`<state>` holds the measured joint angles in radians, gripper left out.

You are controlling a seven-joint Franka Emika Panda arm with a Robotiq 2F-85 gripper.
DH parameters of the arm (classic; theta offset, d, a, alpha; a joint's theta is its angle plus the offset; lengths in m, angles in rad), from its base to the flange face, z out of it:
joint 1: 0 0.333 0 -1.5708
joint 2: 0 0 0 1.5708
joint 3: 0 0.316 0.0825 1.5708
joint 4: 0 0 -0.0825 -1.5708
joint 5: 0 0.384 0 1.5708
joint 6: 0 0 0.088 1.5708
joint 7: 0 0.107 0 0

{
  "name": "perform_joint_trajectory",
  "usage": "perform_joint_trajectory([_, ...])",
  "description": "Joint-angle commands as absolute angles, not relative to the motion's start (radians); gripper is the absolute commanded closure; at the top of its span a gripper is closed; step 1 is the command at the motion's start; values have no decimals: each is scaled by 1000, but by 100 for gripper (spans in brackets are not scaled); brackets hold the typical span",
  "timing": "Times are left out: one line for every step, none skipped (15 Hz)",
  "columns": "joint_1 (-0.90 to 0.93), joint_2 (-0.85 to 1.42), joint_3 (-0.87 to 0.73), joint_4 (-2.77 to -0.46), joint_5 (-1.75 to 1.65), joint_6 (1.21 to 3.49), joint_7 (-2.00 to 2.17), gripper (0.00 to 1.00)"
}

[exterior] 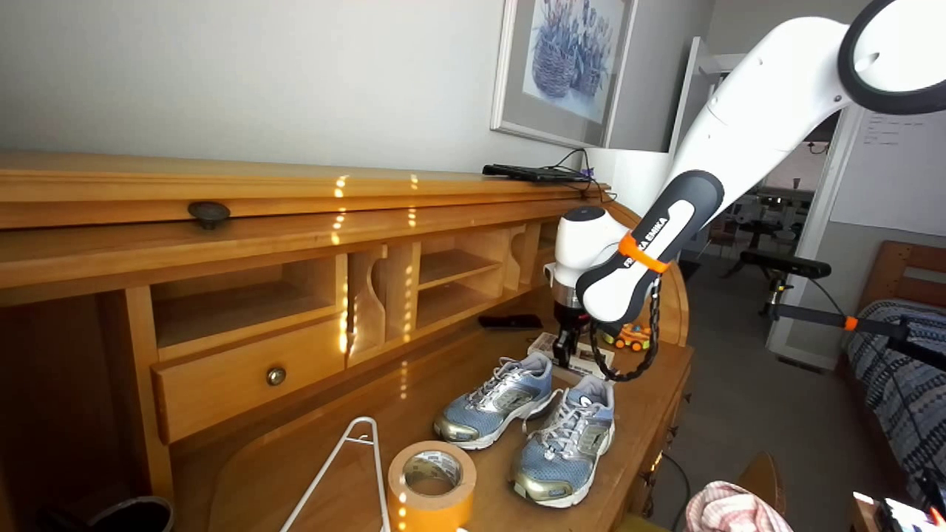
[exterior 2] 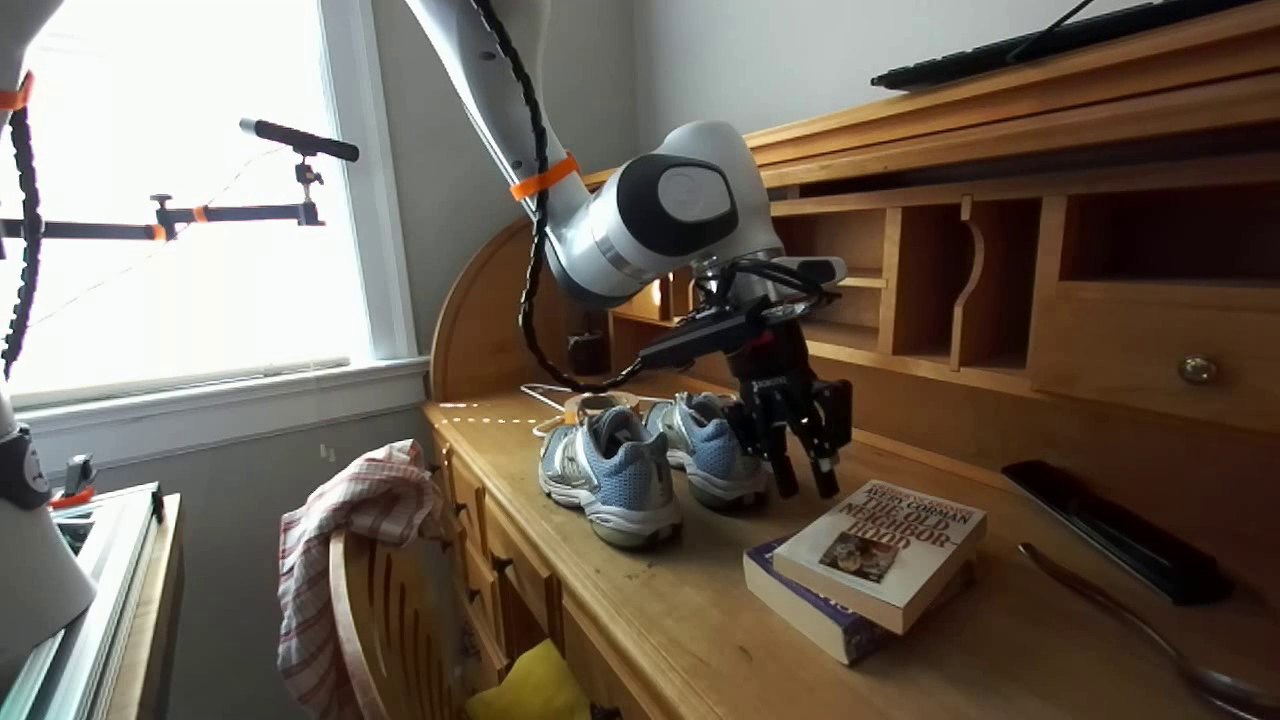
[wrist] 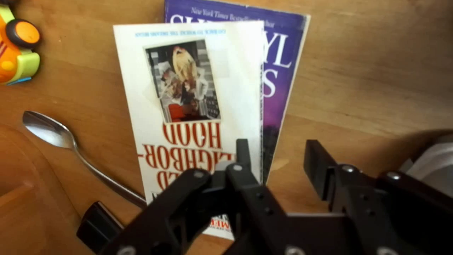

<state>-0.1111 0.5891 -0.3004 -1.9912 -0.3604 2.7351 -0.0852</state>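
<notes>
My gripper (wrist: pixel 278 152) stands open above the desk, and only bare wood and a strip of book cover show between its fingers. In the wrist view its left finger overlaps a white paperback (wrist: pixel 240 92) with red lettering, lying slightly askew on a purple book (wrist: pixel 283 67). In an exterior view the gripper (exterior 2: pixel 806 486) hangs just behind the white paperback (exterior 2: pixel 890 545), beside the heel of a blue-grey running shoe (exterior 2: pixel 715 455). Its mate (exterior 2: pixel 615 475) stands next to it. Whether the gripper touches the shoe, I cannot tell. Part of a shoe (wrist: pixel 435 170) shows at the wrist view's right edge.
A spoon (wrist: pixel 49 129) and a long black object (wrist: pixel 99 226) lie beside the books. An orange toy vehicle (exterior: pixel 632 338) sits near the desk's end. Past the shoes are a tape roll (exterior: pixel 432 499) and white hanger (exterior: pixel 378 473). The desk's cubbies (exterior: pixel 244 303) rise along the back.
</notes>
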Motion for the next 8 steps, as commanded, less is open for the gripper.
perform_joint_trajectory([-110,563,-300,-1975,-360,2759,-62,23])
perform_joint_trajectory([-106,566,-307,-1960,-369,2761,-56,14])
perform_joint_trajectory([-105,575,-313,-1940,-377,2765,-55,8])
perform_joint_trajectory([-108,583,-314,-1922,-378,2766,-58,0])
perform_joint_trajectory([-108,595,-318,-1902,-382,2767,-57,0])
perform_joint_trajectory([-108,606,-320,-1885,-383,2767,-57,0])
perform_joint_trajectory([-108,615,-320,-1871,-383,2766,-56,0])
perform_joint_trajectory([-106,626,-320,-1856,-382,2762,-54,0])
